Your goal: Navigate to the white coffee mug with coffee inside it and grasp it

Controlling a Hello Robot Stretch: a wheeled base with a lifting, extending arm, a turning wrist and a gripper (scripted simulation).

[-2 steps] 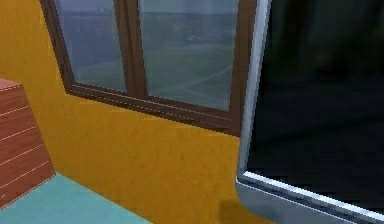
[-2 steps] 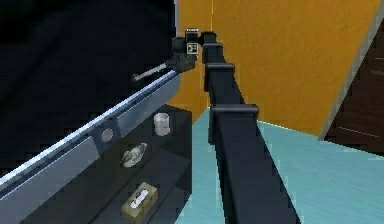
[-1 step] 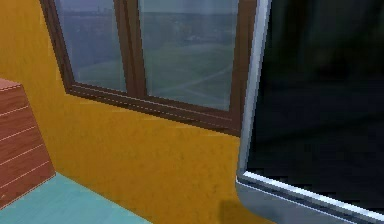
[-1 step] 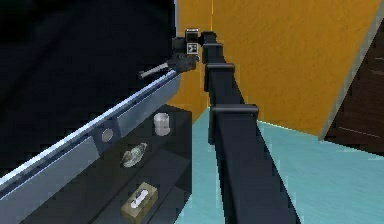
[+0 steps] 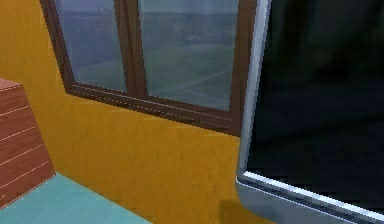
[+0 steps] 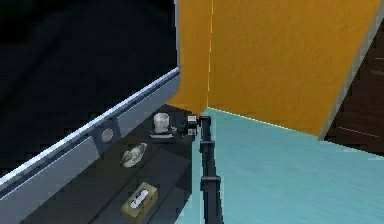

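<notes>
A small whitish cylinder [image 6: 160,124], mug-like in shape, stands on the dark TV stand [image 6: 100,190] near its far end. My arm [image 6: 209,170] rises as a dark bar along the stand's edge. The gripper [image 6: 186,122] sits at its top, pointing toward the whitish cylinder. The cylinder rests on the stand right by the gripper's far end, so I cannot tell whether the gripper holds anything. What is inside the cylinder is too small to make out.
A large dark screen with a silver frame [image 6: 90,140] [image 5: 320,100] towers over the stand. A grey lump [image 6: 132,154] and a tan box [image 6: 140,198] lie on the stand. Orange wall [image 6: 270,60], brown-framed window [image 5: 150,50], wooden dresser [image 5: 20,140] and teal floor [image 6: 290,170] surround it.
</notes>
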